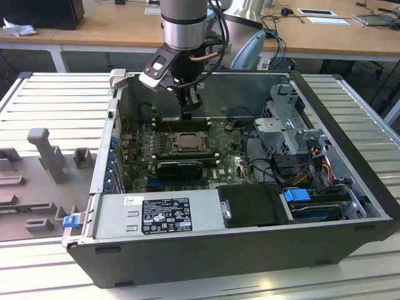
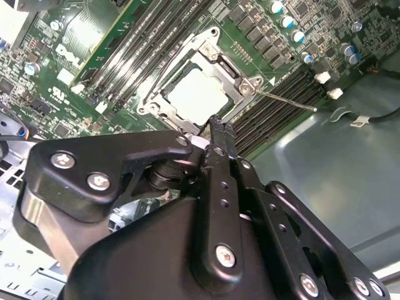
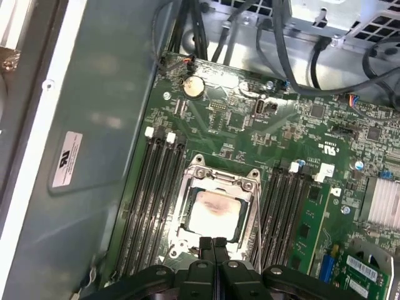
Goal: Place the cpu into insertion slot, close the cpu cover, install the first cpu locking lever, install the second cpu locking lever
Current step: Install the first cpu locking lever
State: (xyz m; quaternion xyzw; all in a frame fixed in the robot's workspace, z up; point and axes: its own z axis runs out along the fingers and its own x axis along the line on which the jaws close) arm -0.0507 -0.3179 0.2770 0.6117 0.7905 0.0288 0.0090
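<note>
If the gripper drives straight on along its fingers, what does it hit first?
Likely the rim of the cpu cover, at the edge of the cpu: the shut gripper lines up there in the first wrist view. Height above it is unclear.

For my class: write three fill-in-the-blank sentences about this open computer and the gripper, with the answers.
1. The pale cpu sits in the insertion slot on the ____ circuit board.
2. The silver cpu cover is ____ over the chip, not raised.
3. The gripper, beside the socket, is ____, fingers pressed together.
Missing words: green; closed; shut.
</note>
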